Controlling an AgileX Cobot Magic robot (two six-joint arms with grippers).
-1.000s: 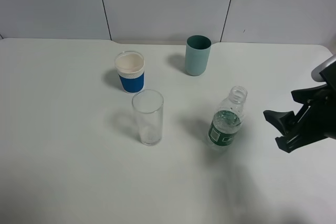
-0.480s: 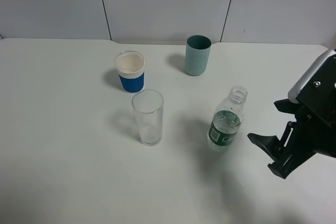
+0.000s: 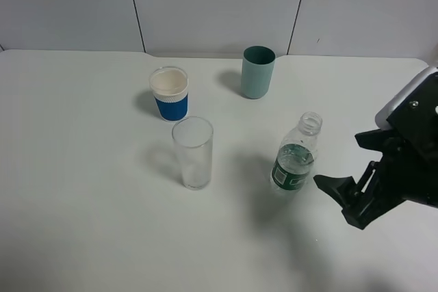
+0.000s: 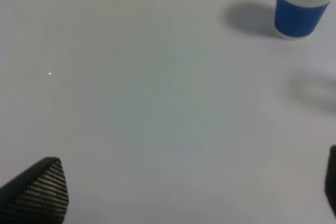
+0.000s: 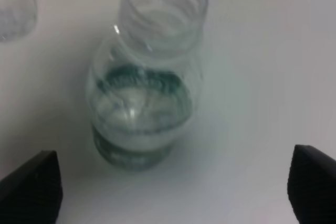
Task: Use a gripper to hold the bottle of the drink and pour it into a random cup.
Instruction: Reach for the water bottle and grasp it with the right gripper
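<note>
Right gripper, lower right of frame: jaws spread wide, empty, tips near the bottle but not touching. Bottle upright, uncapped, right of centre. Glass left of centre. Behind: paper cup, then teal cup, upper centre.

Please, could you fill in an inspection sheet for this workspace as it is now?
Surface: white table, no spills seen.
Job's things: bottle upright, no cap, partly filled; glass upright, looks empty, apart from it.
Clutter: paper cup with blue sleeve and teal cup, both upright, further back.
Tools: right tool open, beside the bottle, not touching; left tool open, above bare table.
Cables: nothing seen.
Surroundings: pale wall panels behind the table.
</note>
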